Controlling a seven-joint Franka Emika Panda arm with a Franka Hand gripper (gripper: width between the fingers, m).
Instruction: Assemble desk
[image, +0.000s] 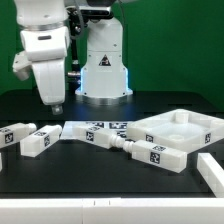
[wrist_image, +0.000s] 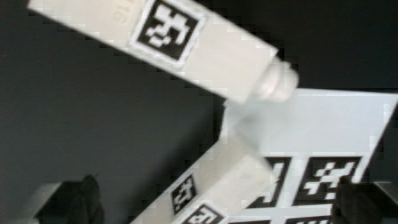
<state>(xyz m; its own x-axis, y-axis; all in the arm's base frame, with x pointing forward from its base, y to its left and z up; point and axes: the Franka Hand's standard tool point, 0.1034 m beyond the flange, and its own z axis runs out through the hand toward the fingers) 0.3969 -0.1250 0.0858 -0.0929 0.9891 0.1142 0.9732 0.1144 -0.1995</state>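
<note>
Claw (image: 57, 103): hanging from the white arm over the exterior view's left half of the worktop (image: 70, 178), fingers standing apart, gripping nothing. In the wrist view, two dark fingers are showing at the frame's bottom corners, with bare black surface beside the left one.

Tabletop (image: 185, 130): lying flat on the worktop at the exterior view's right, recessed side facing up, raised rim and round corner sockets showing, well apart from the claw.

Leftmost leg (image: 12, 137): lying on its side at the exterior view's left edge, tag facing outward.

Second leg (image: 42, 141): lying just beside the leftmost leg, below the claw.

Third leg (image: 88, 132): lying on its side near the middle, resting against the marker board (image: 112, 127).

Fourth leg (image: 150, 153): lying on its side just in front of the tabletop's near edge, tag facing up.

Wrist view: one tagged leg (wrist_image: 196, 45) is crossing the frame, its round end reaching over the marker board; a lower leg (wrist_image: 222, 190) is lying partly across the same board. I cannot tell which legs these are.
</note>
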